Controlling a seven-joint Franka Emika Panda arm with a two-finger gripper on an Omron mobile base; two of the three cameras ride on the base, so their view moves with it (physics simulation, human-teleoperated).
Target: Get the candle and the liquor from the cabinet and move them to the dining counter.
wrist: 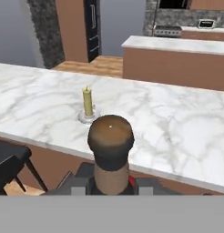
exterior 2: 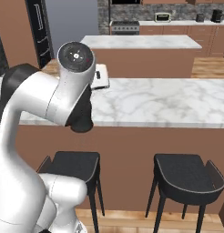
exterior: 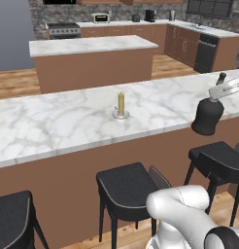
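The pale-yellow candle point(exterior: 121, 104) stands upright in its small silvery dish on the dining counter point(exterior: 53, 126), near the middle of the marble top. The black liquor point(exterior: 207, 116) bottle hangs tilted in the air at the counter's front edge, well right of the candle. My gripper point(exterior: 222, 90) is shut on its thin neck just below the dark stopper. In the hand view the brown-topped stopper of the liquor point(wrist: 111, 136) rises between my gripper's point(wrist: 111, 184) tips, with the candle point(wrist: 88, 103) beyond it to the left on the dining counter point(wrist: 177, 123).
Black stools point(exterior: 126, 185) line the front of the counter, one of them point(exterior: 221, 160) right below the bottle. A shorter marble island point(exterior: 92, 46) stands behind the counter, and worktops with a stove point(exterior: 63, 29) run along the back wall. My white arm point(exterior 2: 45, 100) hides the left of the right base view.
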